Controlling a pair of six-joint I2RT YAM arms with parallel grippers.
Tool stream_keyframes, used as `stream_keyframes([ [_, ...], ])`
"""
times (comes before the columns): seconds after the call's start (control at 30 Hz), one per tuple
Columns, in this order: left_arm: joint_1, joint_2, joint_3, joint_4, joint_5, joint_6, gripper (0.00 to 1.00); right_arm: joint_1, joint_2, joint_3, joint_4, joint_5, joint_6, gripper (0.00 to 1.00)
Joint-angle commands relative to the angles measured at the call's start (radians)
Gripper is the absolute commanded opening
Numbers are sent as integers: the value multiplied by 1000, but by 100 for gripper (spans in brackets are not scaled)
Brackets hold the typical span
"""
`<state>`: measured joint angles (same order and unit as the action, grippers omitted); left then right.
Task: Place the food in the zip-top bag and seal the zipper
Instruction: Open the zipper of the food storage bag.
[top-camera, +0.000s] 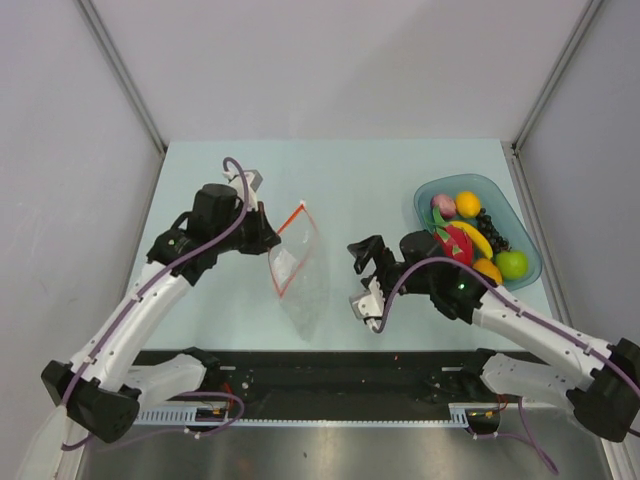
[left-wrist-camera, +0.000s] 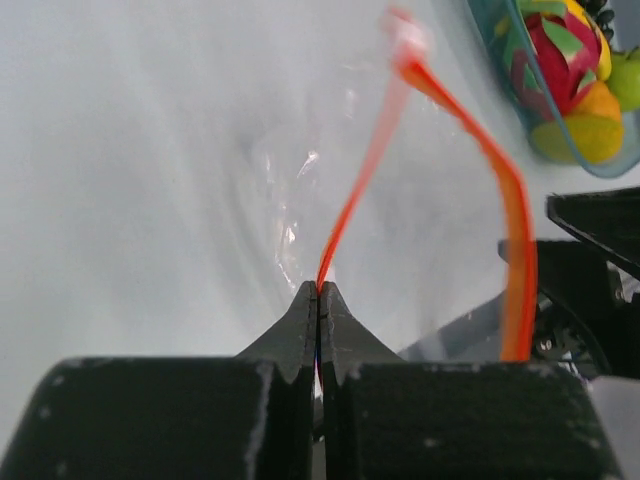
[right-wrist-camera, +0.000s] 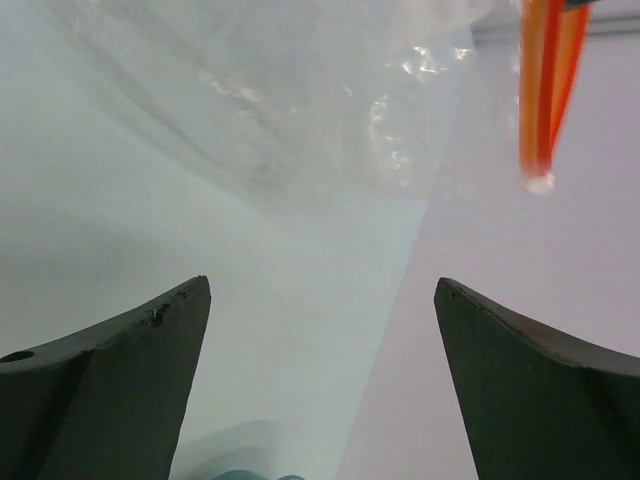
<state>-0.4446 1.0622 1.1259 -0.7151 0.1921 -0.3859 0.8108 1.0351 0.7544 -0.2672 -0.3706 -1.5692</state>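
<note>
Left gripper: jaws pressed together, pinching the zipper of the zip-top bag. Bag sits mid-table, left of centre, with its mouth gaping. Right gripper: jaws spread wide with nothing between them, just beside the bag on its right. I see the food piled in the teal bowl near the right edge of the table.

Your clear zip-top bag has an orange-red zipper, your teal bowl holds yellow, orange, red, green and purple food, and the table is pale mint.
</note>
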Motion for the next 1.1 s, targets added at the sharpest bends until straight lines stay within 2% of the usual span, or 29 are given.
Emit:
stream_keyframes([
  [0.0, -86, 27, 41, 100, -149, -56, 0, -39, -72, 143, -58, -57, 297, 100],
  [0.13, -169, 93, 100, 103, -222, -1, 0, -126, -101, 258, -200, -80, 576, 100],
  [0.27, -287, 133, 147, 106, -361, 64, 0, -326, -63, 348, -216, -155, 1019, 99],
  [0.3, -296, 148, 153, 112, -367, 64, 0, -372, -34, 412, -225, -244, 1240, 100],
  [0.33, -305, 156, 159, 114, -372, 62, 0, -436, -6, 439, -239, -266, 1350, 100],
  [0.37, -325, 168, 173, 118, -388, 62, 0, -455, 55, 457, -242, -284, 1450, 100],
  [0.4, -335, 192, 182, 121, -394, 64, 0, -473, 80, 480, -250, -339, 1626, 97],
  [0.53, -358, 267, 280, 102, -430, 68, 0, -473, 144, 430, -138, -381, 1941, 95],
  [0.63, -365, 286, 319, 62, -486, 93, 0, -454, 180, 382, -20, -376, 2111, 94],
  [0.77, -370, 251, 305, 60, -529, 119, 1, -379, 233, 369, 80, -352, 2259, 93],
  [0.87, -370, 219, 287, 68, -559, 134, 0, -319, 276, 396, 166, -318, 2298, 93],
  [0.97, -370, 193, 267, 65, -569, 151, 0, -246, 345, 431, 175, -249, 2286, 91],
  [1.07, -370, 167, 258, 56, -574, 160, 0, -229, 427, 450, 184, -243, 2309, 77],
])
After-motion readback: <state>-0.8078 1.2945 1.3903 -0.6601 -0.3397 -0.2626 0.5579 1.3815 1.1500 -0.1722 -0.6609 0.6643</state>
